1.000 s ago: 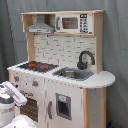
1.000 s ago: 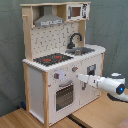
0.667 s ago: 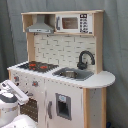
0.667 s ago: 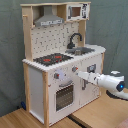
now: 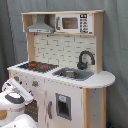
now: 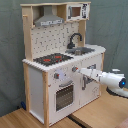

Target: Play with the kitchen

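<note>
The kitchen (image 6: pixel 62 60) filled the centre of both exterior views, standing on a wooden bench (image 6: pixel 95 112); no brand, label or writing was legible on it; the tool (image 6: pixel 79 70) reached from the second exterior view's right to a knob (image 6: pixel 74 69) on its front panel; whether its fingers were apart or together could not be told.

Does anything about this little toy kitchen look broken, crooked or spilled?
Nothing stands out. The kitchen stands upright, its oven door shut, its faucet and microwave in place. The gripper is at the front panel by the knobs.
</note>
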You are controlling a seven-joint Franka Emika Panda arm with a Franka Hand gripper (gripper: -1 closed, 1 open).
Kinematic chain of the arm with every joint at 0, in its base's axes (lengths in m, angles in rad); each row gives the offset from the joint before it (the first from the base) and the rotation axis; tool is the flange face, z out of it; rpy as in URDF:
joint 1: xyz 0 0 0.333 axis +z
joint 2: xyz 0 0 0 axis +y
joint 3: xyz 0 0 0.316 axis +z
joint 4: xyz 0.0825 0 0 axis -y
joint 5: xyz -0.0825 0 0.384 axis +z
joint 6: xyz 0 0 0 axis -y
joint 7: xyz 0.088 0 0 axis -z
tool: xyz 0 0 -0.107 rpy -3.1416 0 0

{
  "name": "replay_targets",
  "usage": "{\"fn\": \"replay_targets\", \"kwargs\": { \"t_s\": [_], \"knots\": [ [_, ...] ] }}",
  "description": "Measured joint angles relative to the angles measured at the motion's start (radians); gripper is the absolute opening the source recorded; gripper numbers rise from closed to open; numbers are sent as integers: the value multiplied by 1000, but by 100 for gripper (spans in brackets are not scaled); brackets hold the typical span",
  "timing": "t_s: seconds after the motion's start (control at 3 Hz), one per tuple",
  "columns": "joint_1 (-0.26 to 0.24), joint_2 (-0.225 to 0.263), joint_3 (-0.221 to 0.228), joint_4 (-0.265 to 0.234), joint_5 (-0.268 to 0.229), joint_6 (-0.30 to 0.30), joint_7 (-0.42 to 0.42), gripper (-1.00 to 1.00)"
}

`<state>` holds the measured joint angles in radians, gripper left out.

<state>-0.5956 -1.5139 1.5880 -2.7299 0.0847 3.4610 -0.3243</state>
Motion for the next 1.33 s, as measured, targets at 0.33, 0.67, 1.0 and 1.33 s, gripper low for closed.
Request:
{"fn": "replay_targets", "kwargs": {
  "t_s": [0.33, 0.67, 1.0, 1.33],
  "knots": [
    [-29, 0, 27, -18, 89, 15, 31, 100],
    [-87, 1, 47, -12, 171, 17, 36, 100],
    [-166, 2, 50, 56, 173, 17, 59, 100],
    [-236, 2, 60, 135, 173, 16, 60, 100]
  ]
}}
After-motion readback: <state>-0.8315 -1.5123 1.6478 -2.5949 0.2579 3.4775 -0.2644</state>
